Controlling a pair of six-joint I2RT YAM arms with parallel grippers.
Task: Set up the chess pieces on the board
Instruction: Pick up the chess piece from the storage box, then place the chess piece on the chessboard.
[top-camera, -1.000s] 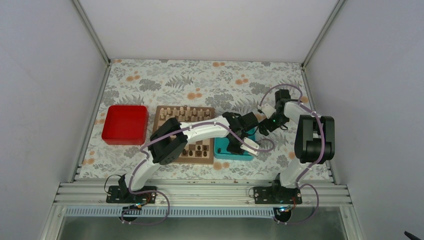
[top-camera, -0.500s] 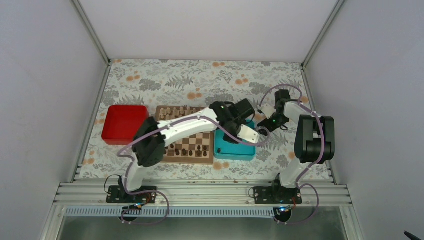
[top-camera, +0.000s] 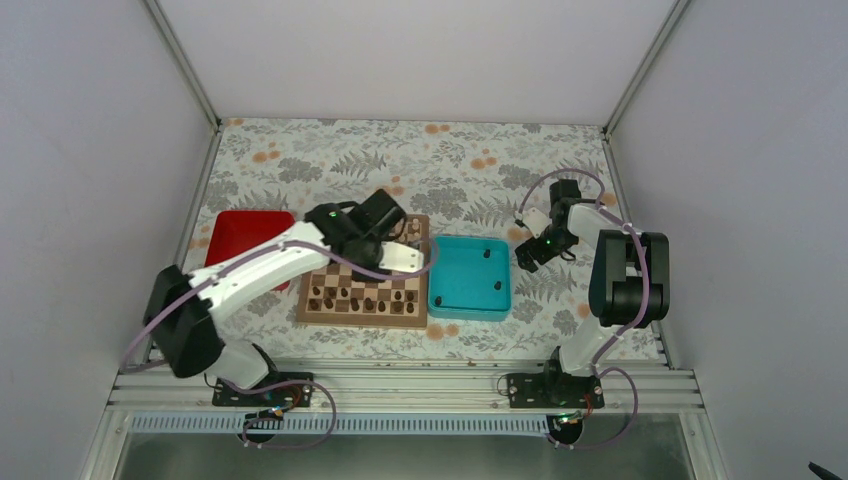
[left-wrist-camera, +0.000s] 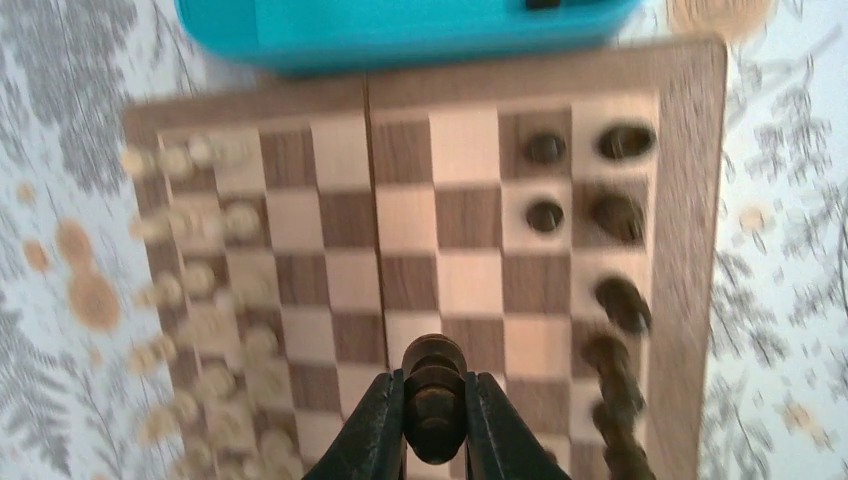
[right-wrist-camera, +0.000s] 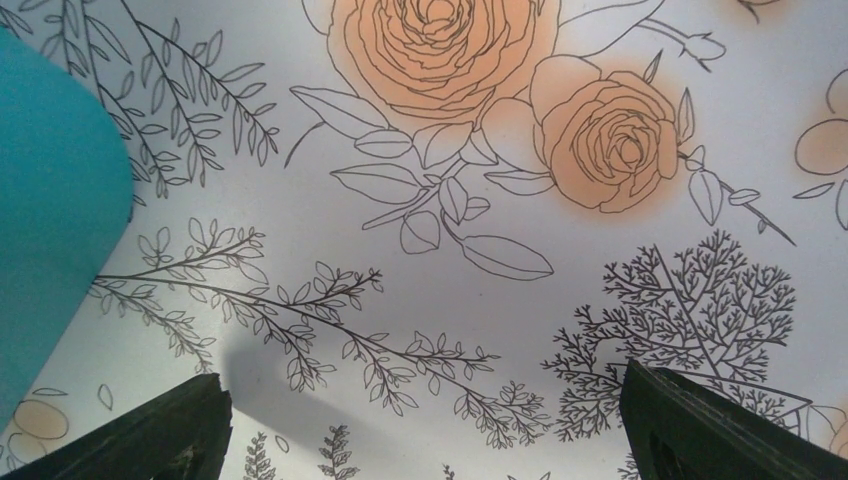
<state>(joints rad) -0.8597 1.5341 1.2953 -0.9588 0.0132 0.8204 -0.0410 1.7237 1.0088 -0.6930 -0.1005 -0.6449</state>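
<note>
Overhead, the left claw (left-wrist-camera: 434, 415) hangs above the board (top-camera: 362, 321). Its two fingers are closed tight on one dark piece (left-wrist-camera: 434, 362), gripped between the tips. More dark pieces (left-wrist-camera: 618, 215) stand in rows along the board's near edge. Pale pieces (left-wrist-camera: 205, 300), blurred in the wrist view, line the far edge. The board lies on a floral desk (top-camera: 400, 160) between a red tray (top-camera: 225, 235) and a teal tray (top-camera: 470, 306), which holds a few dark pieces. The right claw (right-wrist-camera: 440, 440) is spread wide and empty, low over the desk just right of the teal tray.
</note>
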